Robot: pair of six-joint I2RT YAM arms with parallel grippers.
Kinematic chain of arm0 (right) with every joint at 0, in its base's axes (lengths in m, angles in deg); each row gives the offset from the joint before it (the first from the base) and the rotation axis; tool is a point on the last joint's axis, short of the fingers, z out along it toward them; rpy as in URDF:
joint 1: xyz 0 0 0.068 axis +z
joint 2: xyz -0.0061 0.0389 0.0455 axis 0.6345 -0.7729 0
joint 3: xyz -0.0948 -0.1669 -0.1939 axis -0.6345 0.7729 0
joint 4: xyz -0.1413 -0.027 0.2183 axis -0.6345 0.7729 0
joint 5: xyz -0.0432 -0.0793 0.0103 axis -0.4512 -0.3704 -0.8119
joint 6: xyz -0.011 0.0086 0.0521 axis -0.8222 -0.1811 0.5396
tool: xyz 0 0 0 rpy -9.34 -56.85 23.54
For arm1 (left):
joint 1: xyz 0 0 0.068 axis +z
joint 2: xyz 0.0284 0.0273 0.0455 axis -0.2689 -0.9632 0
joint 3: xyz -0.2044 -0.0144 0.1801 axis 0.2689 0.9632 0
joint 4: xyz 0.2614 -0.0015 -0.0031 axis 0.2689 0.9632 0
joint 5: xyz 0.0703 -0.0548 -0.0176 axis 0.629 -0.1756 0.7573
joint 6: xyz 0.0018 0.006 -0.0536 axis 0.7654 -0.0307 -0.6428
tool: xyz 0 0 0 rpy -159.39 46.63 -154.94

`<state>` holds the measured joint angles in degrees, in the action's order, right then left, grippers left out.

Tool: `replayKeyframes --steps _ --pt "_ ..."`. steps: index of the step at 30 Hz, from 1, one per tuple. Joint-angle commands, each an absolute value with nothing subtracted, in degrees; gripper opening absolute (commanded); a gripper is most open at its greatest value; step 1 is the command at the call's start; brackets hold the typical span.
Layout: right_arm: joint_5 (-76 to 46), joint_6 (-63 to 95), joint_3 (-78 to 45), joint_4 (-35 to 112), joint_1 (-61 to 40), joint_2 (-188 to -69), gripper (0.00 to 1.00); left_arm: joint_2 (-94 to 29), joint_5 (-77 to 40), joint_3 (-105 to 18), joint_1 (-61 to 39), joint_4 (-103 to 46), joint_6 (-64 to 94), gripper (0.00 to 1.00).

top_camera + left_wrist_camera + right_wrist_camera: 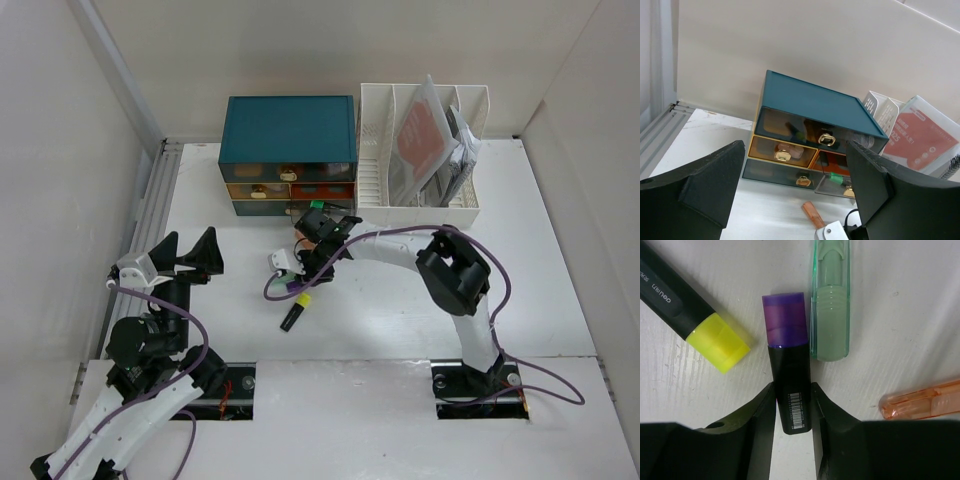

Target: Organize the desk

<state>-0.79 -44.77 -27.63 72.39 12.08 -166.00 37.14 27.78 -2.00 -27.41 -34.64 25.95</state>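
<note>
1. The desk is the white tabletop that fills the middle of the top view. Both arm bases sit at its near edge, and everything else stands or lies on it.
2. At the near left, the left gripper hangs above the desk with its jaws spread wide and nothing between them. Its wrist view looks between the two black fingers toward the far side.
3. A yellow highlighter lies near the middle of the desk, black barrel and yellow cap, angled.
4. Just beyond it, the right gripper points down with its jaws clenched on the black barrel of a purple highlighter. One finger presses each side, and the purple cap points away from the wrist. I cannot tell whether it is off the surface.
5. A green pen lies just beside the purple cap, roughly parallel to it. The yellow cap is near on the other side.
6. An orange pen lies apart on the green pen's side.
7. Farther back stands a teal drawer box, with smoked, amber and red drawer fronts and gold handles facing the arms.
8. To its right, just beside it, stands a white slotted rack. It holds a red booklet tilted in one slot, and other papers behind it.
</note>
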Motion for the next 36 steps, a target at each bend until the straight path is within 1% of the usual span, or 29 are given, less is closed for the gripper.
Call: replayKeyframes --steps 1,4,8,9,12,13,15,22,30,33,34,35,36 --pt "-0.73 -43.62 -30.42 72.87 12.56 -164.61 0.14 37.65 27.21 -1.95 -27.29 -37.29 26.68 0.79" --pt "-1.44 -40.64 -32.53 72.18 12.56 -160.65 0.13 37.65 27.21 -1.95 -27.29 -37.29 26.68 0.79" --pt "-6.96 -36.77 -34.12 69.72 12.56 -151.88 0.13 37.12 26.68 -1.95 -27.29 -37.29 26.68 0.79" --pt "-10.54 -36.15 -34.12 68.84 12.56 -150.55 0.13 36.51 26.68 -1.95 -27.29 -37.29 26.68 0.79" --pt "-16.36 -34.91 -31.67 64.27 12.56 -146.24 0.13 35.90 26.68 -1.95 -27.29 -37.29 26.68 0.79" --pt "-21.16 -34.91 -30.88 62.78 12.56 -145.62 0.13 35.89 26.68 -1.95 -27.29 -37.29 26.68 0.79" --pt "-25.41 -33.43 -28.60 58.04 12.56 -144.39 0.13 35.89 26.68 -1.95 -27.29 -37.29 26.68 0.79" --pt "-35.70 -31.48 -27.97 53.63 9.40 -146.66 0.15 35.37 26.68 -1.95 -27.29 -37.29 26.68 0.79" --pt "-37.38 -31.48 -28.50 53.10 5.89 -148.42 0.18 35.37 26.68 -1.95 -27.29 -37.29 26.68 0.79" --pt "-37.38 -30.96 -28.50 53.10 5.35 -148.42 0.30 35.37 26.68 -1.95 -27.29 -37.29 26.68 0.79" --pt "-37.38 -30.96 -28.50 53.10 4.75 -148.42 0.35 35.37 26.68 -1.95 -27.29 -37.29 26.68 0.79" --pt "-36.86 -30.96 -28.50 53.10 4.74 -148.42 0.43 35.37 26.68 -1.95 -27.29 -37.29 26.68 0.79" --pt "-36.86 -30.96 -28.50 53.10 4.74 -148.42 0.47 35.37 26.68 -1.95 -27.29 -37.29 26.68 0.79"
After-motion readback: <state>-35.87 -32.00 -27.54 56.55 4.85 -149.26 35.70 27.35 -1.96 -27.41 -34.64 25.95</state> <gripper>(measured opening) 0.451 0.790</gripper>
